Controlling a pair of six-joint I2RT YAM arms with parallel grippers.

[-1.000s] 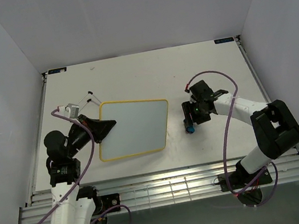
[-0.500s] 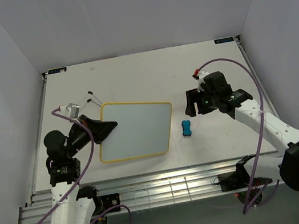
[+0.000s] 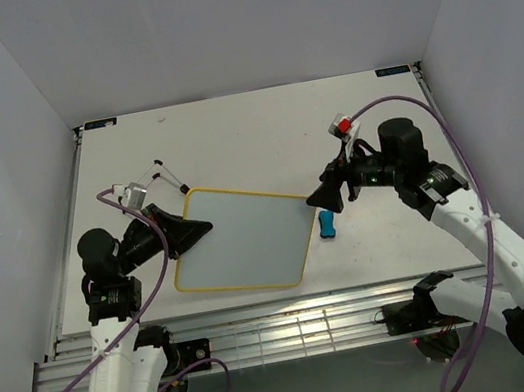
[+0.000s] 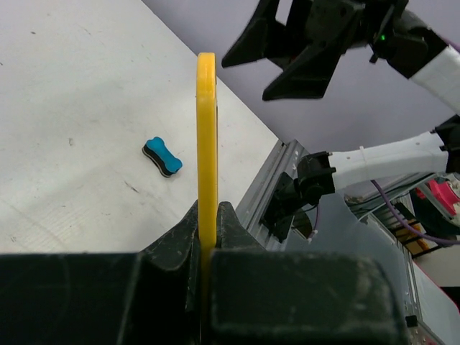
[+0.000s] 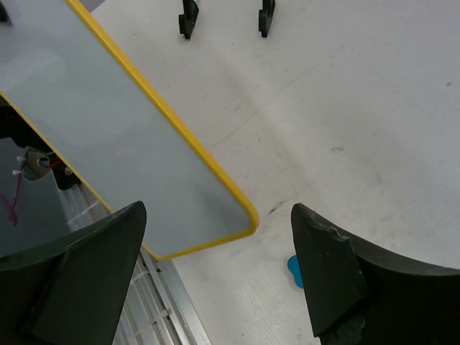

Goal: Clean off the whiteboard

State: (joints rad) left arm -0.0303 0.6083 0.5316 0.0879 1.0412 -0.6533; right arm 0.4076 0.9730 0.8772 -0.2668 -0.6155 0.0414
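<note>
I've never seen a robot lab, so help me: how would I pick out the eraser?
At the white table, the left gripper clamps a yellow-rimmed whiteboard. Just off its right edge lies the eraser: tiny, bright blue, bone-shaped, far smaller than the whiteboard.

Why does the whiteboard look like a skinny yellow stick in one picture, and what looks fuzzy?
Left wrist view: the camera sees the whiteboard edge-on, so only its yellow rim shows; the left gripper clamping it is dark and soft. Right wrist view: the right gripper has dark, blurred fingers, too close to the lens.
</note>
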